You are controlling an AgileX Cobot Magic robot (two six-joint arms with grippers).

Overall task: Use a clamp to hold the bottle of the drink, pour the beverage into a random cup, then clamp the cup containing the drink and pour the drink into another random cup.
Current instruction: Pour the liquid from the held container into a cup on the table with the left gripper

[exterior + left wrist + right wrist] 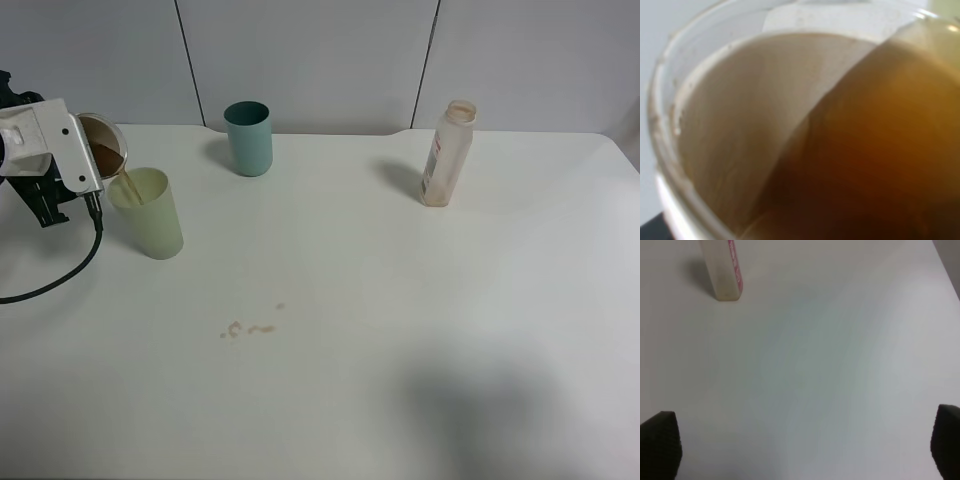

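Near centre of the white table (420,330): small brown spill marks (250,328). Right gripper (800,450) hangs above bare tabletop, jaws spread wide, nothing between. Left edge, mid-depth: left gripper (60,150) has its jaws clamped on a clear cup (100,143), tipped over, w/ brown drink (875,160) running in a thin stream into the pale green cup (148,213) just beside it. Further back, right of centre: bottle (446,154) upright, uncapped, looks nearly empty. Teal cup (248,138) upright at far edge, left of centre.
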